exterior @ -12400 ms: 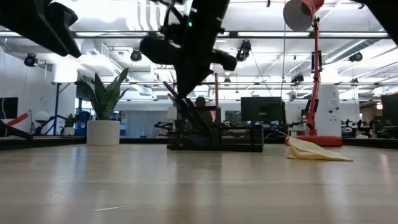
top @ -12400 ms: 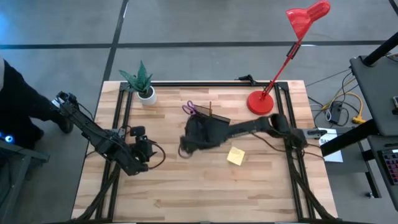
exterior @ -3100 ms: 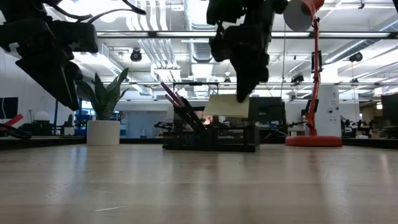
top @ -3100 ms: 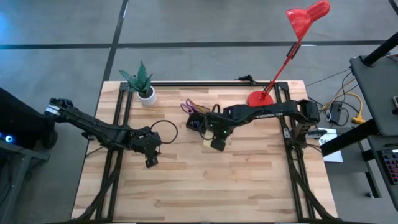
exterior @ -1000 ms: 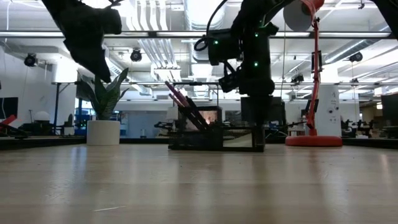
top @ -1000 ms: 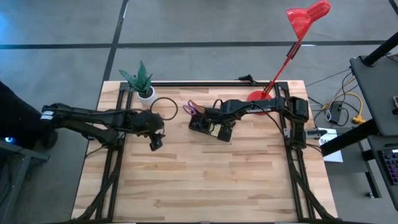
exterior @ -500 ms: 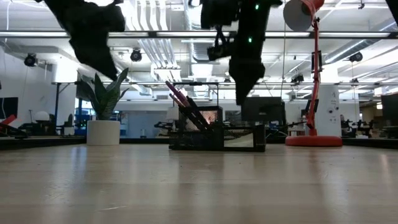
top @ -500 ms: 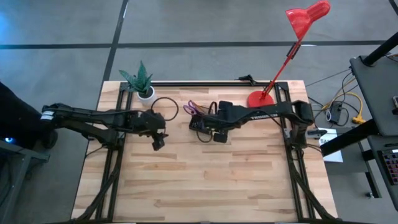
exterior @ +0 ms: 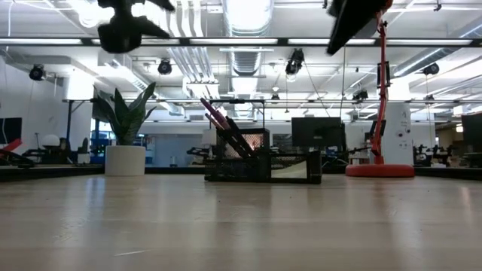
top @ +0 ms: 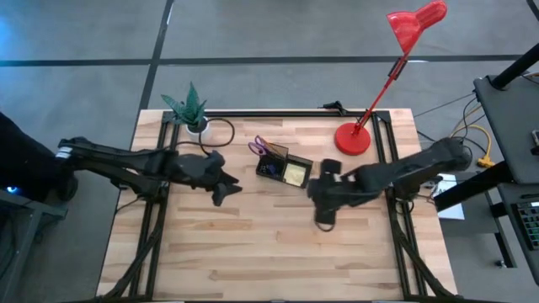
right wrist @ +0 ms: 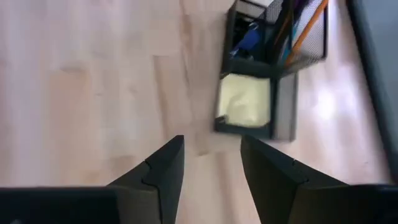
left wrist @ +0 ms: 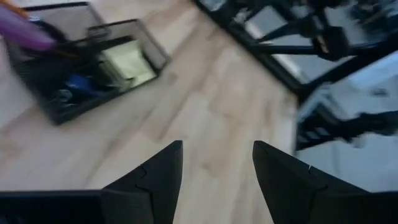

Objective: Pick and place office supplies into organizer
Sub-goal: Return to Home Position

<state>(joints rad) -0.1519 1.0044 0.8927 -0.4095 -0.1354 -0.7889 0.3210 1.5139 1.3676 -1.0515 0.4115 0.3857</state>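
The black organizer (top: 284,168) stands on the wood table at the far middle. In it lie a yellow sticky-note pad (top: 295,173), purple-handled scissors (top: 258,146), pencils and pens (exterior: 222,128). My left gripper (top: 226,187) hovers open to the organizer's left, pointing at it; its wrist view shows the organizer (left wrist: 81,68) ahead of the open fingers (left wrist: 217,149). My right gripper (top: 323,217) hangs open above the table, on the near right of the organizer (right wrist: 267,81), with nothing between its fingers (right wrist: 211,142).
A white plant pot (top: 200,128) stands at the far left and a red desk lamp's base (top: 352,139) at the far right. Bare wood table (top: 269,252) stretches across the near half. Black frame rails (top: 160,194) run along both sides.
My right gripper has drawn away from the organizer, rising and going toward the table's near right; the yellow pad stays in the organizer. My left gripper has risen a little and turned toward the organizer.
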